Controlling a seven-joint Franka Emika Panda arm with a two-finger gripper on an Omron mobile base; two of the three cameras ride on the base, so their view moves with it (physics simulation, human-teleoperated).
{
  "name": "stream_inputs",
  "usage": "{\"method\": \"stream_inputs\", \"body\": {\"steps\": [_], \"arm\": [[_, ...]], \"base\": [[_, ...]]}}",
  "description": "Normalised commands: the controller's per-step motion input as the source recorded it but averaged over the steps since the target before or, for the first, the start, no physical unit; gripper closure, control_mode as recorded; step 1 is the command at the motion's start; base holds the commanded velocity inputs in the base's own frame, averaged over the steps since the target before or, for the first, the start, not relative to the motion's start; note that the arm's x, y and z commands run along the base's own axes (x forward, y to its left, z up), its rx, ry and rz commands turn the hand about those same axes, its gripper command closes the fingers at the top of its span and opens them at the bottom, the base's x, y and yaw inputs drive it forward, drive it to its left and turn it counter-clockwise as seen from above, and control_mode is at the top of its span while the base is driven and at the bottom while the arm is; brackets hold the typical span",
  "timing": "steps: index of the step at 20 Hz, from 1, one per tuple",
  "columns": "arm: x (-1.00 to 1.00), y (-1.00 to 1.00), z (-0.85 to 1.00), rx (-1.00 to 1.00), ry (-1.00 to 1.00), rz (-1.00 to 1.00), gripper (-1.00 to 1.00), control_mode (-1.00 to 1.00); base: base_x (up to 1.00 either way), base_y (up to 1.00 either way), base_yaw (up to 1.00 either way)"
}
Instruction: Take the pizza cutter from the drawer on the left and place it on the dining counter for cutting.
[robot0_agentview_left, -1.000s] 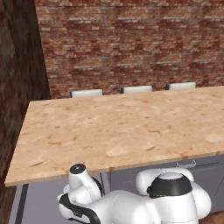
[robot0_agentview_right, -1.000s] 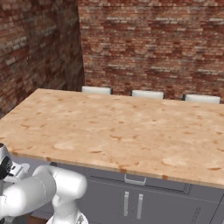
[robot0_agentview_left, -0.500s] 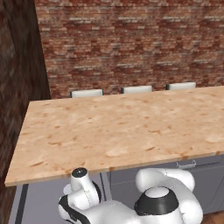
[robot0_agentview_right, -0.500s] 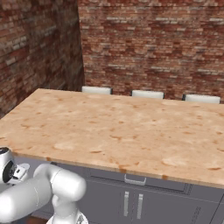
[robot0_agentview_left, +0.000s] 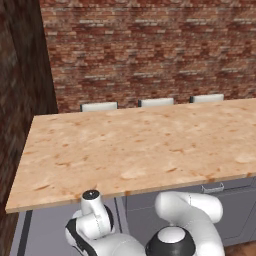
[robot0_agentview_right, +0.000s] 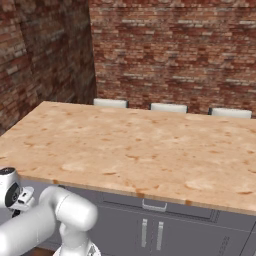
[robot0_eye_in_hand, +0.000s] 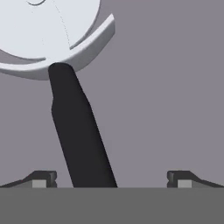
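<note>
The pizza cutter lies close under the hand, its slim black handle (robot0_eye_in_hand: 78, 131) running up to the pale silvery wheel (robot0_eye_in_hand: 52, 30) at the top left. It rests on the grey floor of the drawer (robot0_eye_in_hand: 175, 87). My gripper (robot0_eye_in_hand: 111, 180) is open, and the handle's near end passes between the two fingertips, closer to the left one (robot0_eye_in_hand: 43, 178) and touching neither. The dining counter (robot0_agentview_left: 130, 145) (robot0_agentview_right: 140, 150) is a broad tan wood-look top above. My arm (robot0_agentview_left: 95, 225) (robot0_agentview_right: 55, 220) reaches down below its front left edge.
Three white chair backs (robot0_agentview_left: 99, 106) (robot0_agentview_right: 168, 107) line the counter's far edge, with brick walls behind and to the left. Another grey drawer front with a short silver handle (robot0_agentview_left: 212, 188) (robot0_agentview_right: 154, 205) sits under the counter to the right of my arm.
My arm's elbow has sunk lower in front of the cabinets and shifted a little left. The jaws have stayed wide apart.
</note>
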Motion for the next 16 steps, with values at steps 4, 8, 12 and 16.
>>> {"method": "stream_inputs", "body": {"steps": [4, 8, 12, 16], "arm": [[0.0, 0.02, -0.32, 0.0, 0.0, 0.0, 1.0, -1.0], [0.0, 0.02, -0.22, 0.0, 0.0, 0.0, 1.0, -1.0], [-0.11, 0.0, 0.0, 0.0, 0.0, 0.0, 1.0, -1.0], [-0.54, 0.0, 0.01, 0.0, 0.0, 0.0, 1.0, -1.0]], "base": [[0.0, 0.0, 0.0], [0.0, 0.0, 0.0], [0.0, 0.0, 0.0], [0.0, 0.0, 0.0]]}}
